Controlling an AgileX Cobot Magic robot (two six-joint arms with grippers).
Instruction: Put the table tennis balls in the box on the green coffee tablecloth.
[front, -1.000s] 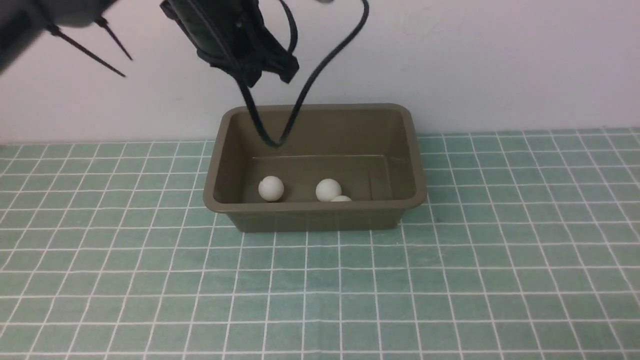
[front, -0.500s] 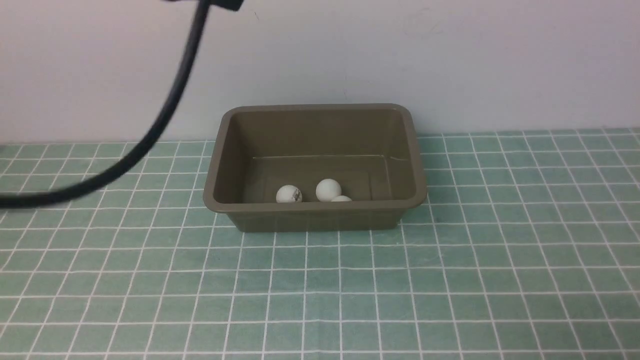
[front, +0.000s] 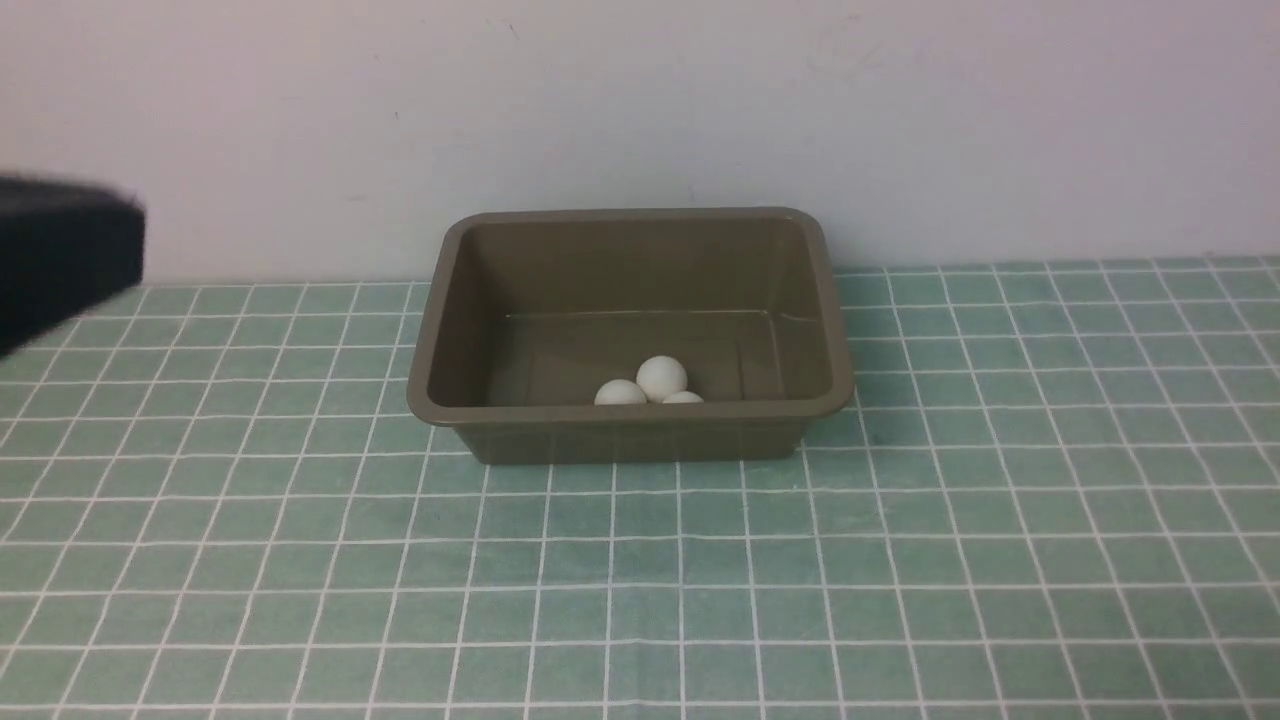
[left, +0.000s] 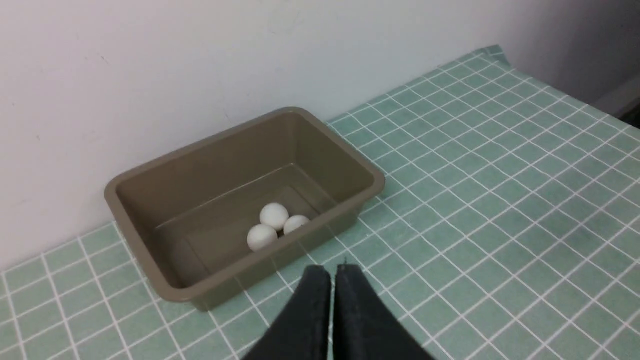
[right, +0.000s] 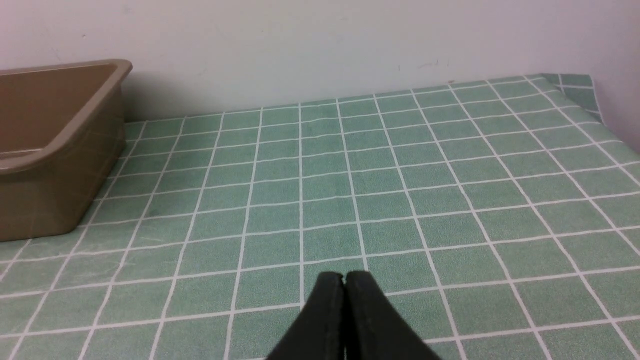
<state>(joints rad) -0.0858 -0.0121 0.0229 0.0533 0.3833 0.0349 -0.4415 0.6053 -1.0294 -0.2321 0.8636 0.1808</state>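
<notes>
Both claws (left: 330, 272) (right: 344, 280) closed, empty

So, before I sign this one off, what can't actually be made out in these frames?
- Front view: the olive-brown plastic tub's near wall hides the lower parts of two of the three small white balls.
- Front view: only a blurred dark block of the left arm shows, cut by the edge; the right arm is absent.
- Right wrist view: the tub is cut off, the balls unseen.
- The balls' printed marks: not visible.

The cloth (front: 900, 520) lies bare all round the tub (front: 630, 430); only the tub's walls and the back wall (front: 900, 120) block passage.
</notes>
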